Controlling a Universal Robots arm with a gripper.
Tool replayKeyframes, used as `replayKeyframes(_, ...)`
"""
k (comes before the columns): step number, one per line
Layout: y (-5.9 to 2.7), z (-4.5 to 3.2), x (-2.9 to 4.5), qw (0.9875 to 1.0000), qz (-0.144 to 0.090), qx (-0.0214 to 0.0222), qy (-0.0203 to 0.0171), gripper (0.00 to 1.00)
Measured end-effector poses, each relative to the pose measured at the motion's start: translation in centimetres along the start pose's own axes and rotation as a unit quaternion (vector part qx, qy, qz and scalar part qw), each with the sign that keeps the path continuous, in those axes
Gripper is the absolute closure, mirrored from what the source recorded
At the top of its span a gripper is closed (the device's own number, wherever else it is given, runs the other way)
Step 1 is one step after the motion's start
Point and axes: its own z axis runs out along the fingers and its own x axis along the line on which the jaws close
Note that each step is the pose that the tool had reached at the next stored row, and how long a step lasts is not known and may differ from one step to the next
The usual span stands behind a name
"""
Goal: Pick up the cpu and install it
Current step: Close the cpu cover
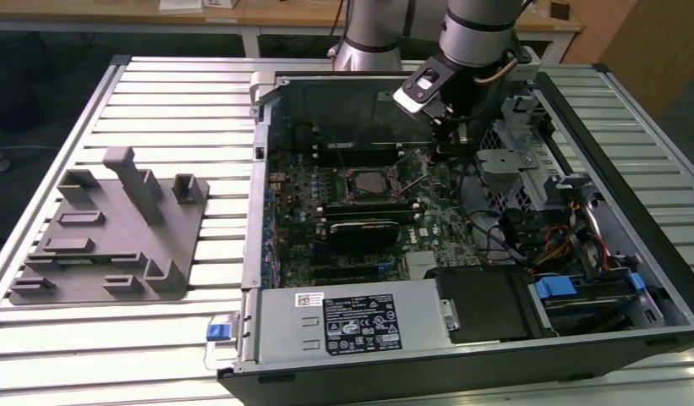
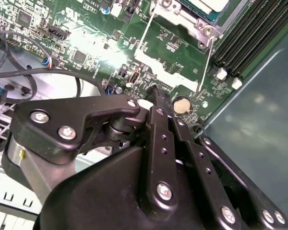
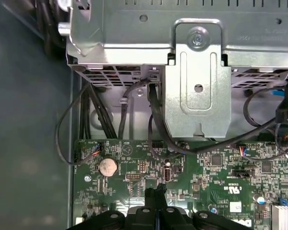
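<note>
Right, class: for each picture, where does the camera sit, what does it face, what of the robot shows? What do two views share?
Exterior view: off the arm, looking down into the open computer case; the arm reaches in.
First wrist view: on the arm, facing motherboard and metal cage; tips of the gripper show, shut.
Second wrist view: on the arm, behind the gripper, facing the motherboard and the cpu.
Shared: both wrist views show the coin battery.

Exterior view: even overhead light; table [image 1: 155, 93] slats bright, computer case [image 1: 617, 254] interior dim. Second wrist view: 1 strong glare patch on the motherboard [image 2: 103, 55]; gripper [image 2: 152, 91] black, faint highlights. First wrist view: metal bracket [image 3: 197, 96] bright, case wall [image 3: 29, 120] shadowed.
</note>
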Motion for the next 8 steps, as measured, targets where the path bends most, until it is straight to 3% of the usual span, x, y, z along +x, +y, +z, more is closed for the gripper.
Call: replayKeyframes(8,-0.16,0.53,0.0,1.0,0.0,0.001,-0.0001,0.89)
